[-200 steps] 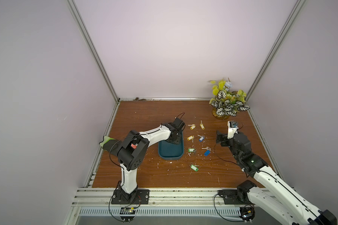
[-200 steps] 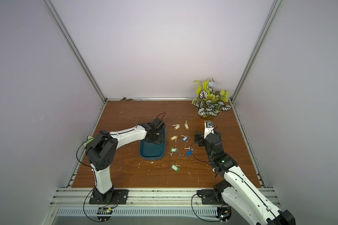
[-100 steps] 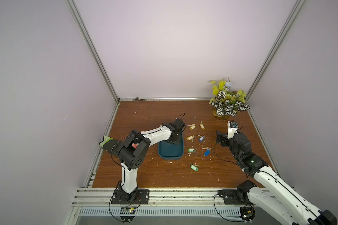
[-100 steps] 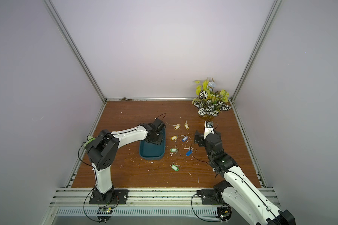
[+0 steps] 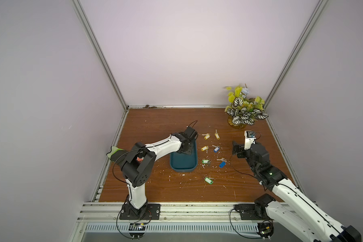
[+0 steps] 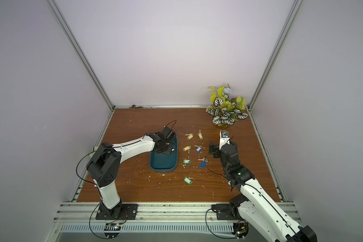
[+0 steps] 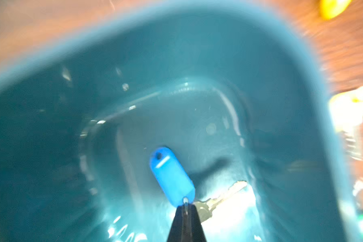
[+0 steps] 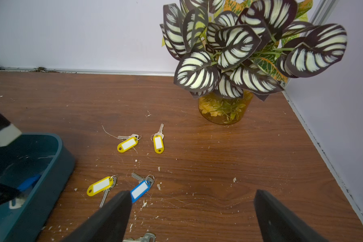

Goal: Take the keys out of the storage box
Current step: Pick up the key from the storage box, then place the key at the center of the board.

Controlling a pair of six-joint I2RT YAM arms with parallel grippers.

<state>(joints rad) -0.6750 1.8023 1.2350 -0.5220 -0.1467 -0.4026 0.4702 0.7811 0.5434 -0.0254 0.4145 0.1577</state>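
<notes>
- The left arm (image 5: 161,144) stretches from the near-left edge of the worktop (image 5: 155,123) to the far end of the storage box (image 5: 182,164), with its wrist dipped into the tub.
- The left jaws are pressed tight together. They pinch the ring end of a blue-tagged key (image 7: 171,176) inside the box.
- That key's silver blade (image 7: 222,194) angles off beside the tips. I cannot tell whether the tag rests on the box floor or hangs just above it.
- In the right wrist view the dark teal box (image 8: 57,163) sits at the edge of the picture, with a bit of blue showing inside it.
- Seven other keys lie out on the worktop, on the right-arm side of the box.
  - Two yellow-tagged ones (image 5: 206,136) (image 5: 217,136) lie at the far end.
  - A yellow one (image 5: 204,148) and a blue one (image 5: 216,149) lie side by side in the middle.
  - A green one (image 5: 205,161) lies just beside the box wall, and another blue one (image 5: 222,165) lies further out.
  - A second green one (image 5: 208,180) lies nearer the front edge.
- The right arm (image 5: 258,157) hangs beyond that scatter of keys.
- The right jaws are spread wide and hold nothing. One of the fingers (image 8: 113,215) overlaps the corner of the middle blue tag in the wrist view.
- A potted plant (image 5: 244,111) with striped leaves stands in the far right corner.
- Small white crumbs (image 5: 203,166) are scattered over the wood.
</notes>
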